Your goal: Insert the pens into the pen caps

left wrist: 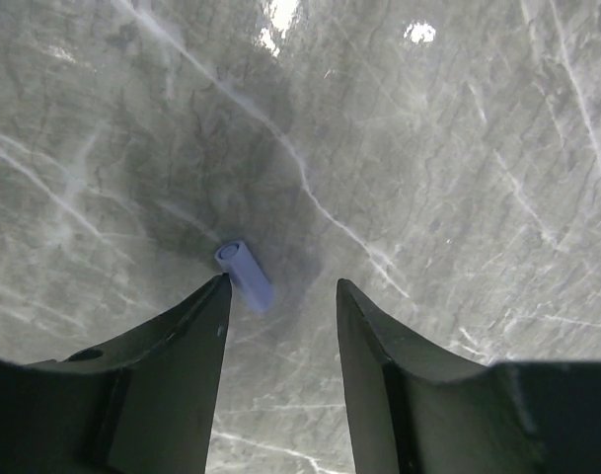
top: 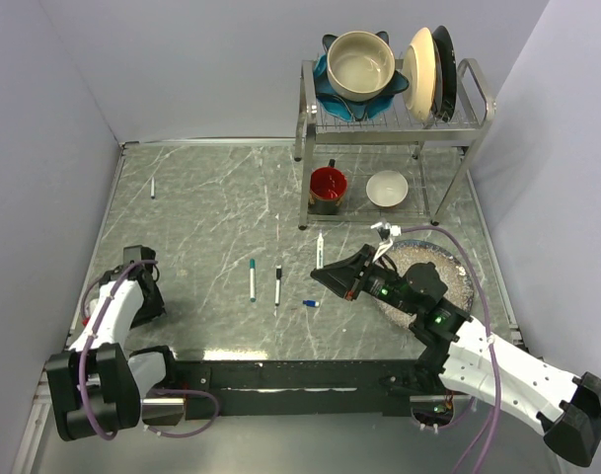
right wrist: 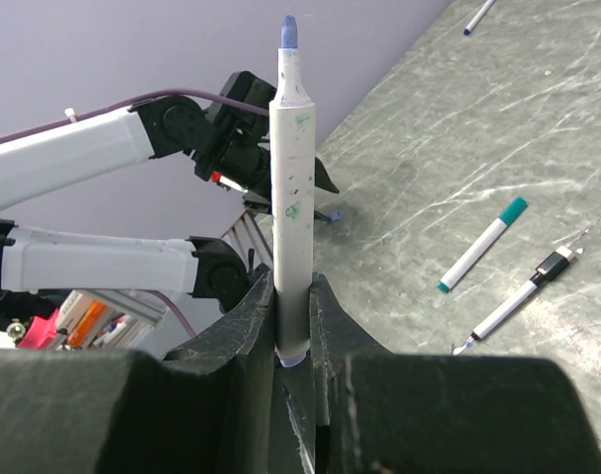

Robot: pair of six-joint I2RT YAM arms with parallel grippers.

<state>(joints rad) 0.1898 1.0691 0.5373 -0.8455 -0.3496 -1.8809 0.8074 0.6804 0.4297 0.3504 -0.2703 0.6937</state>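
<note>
My right gripper (right wrist: 292,286) is shut on a white pen (right wrist: 290,178) with its blue tip up; from above the same pen (top: 321,252) sticks out of that gripper (top: 327,275) at mid-table. My left gripper (left wrist: 280,286) hangs open over a small blue pen cap (left wrist: 246,275), which lies on the table just beyond the left fingertip. From above, that gripper (top: 150,296) is at the near left. A teal-capped pen (top: 252,278), a black-capped pen (top: 277,284) and another blue cap (top: 310,303) lie between the arms. A further pen (top: 153,188) lies far left.
A metal dish rack (top: 478,94) at the back right holds a bowl (top: 360,63) and plates (top: 423,71). Under it stand a red mug (top: 329,185) and a white bowl (top: 387,188). A speckled plate (top: 458,276) lies beneath the right arm. Walls close in the table's sides.
</note>
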